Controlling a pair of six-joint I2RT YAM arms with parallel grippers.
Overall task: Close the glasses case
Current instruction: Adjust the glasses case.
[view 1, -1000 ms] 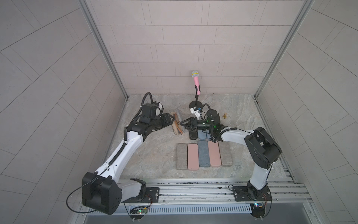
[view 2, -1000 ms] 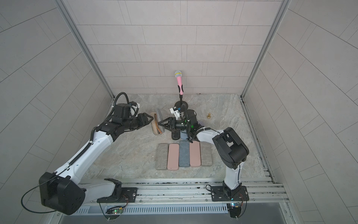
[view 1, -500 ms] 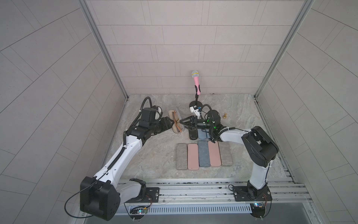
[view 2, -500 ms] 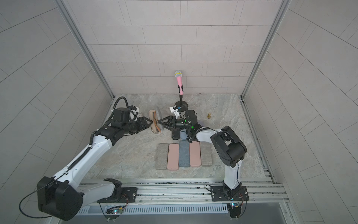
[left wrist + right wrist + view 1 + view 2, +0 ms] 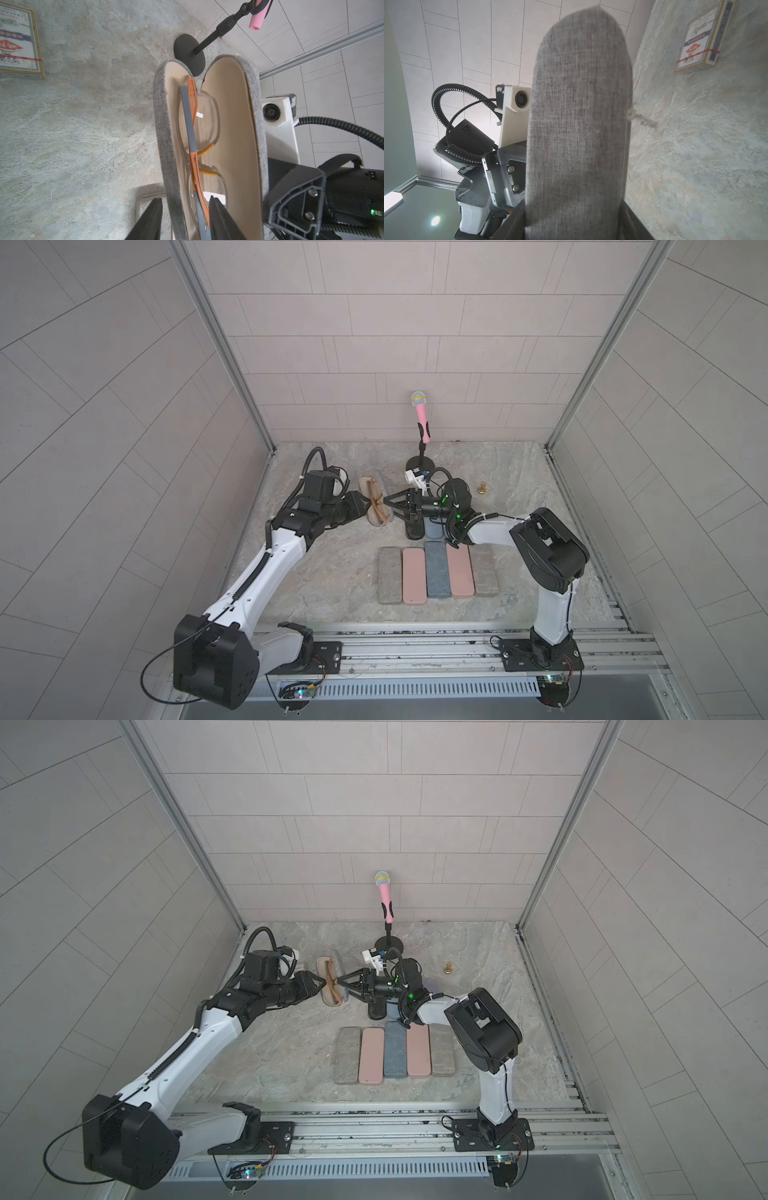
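The glasses case [image 5: 369, 490] [image 5: 325, 974] lies open at the back of the table, grey fabric outside and beige inside. Orange and grey glasses [image 5: 198, 116] rest in its lower half. My left gripper [image 5: 186, 198] [image 5: 365, 502] is open and straddles that half's near wall [image 5: 164, 135], one finger outside and one inside against the glasses, with a small gap at the wall. The lid [image 5: 579, 104] stands upright. My right gripper [image 5: 574, 202] [image 5: 386, 500] has a finger against each long edge of the lid. Its pads are hidden behind the fabric.
A pink microphone [image 5: 420, 414] on a black stand [image 5: 417, 466] rises just behind the case. A row of flat coloured cases [image 5: 436, 572] lies nearer the front. A small brass piece [image 5: 482, 488] sits right of the right arm. A card box [image 5: 18, 41] lies beyond the case.
My left gripper drew back from the case, then came forward again, and its jaws have narrowed round the case wall. The right gripper has moved a little to the left with the case.
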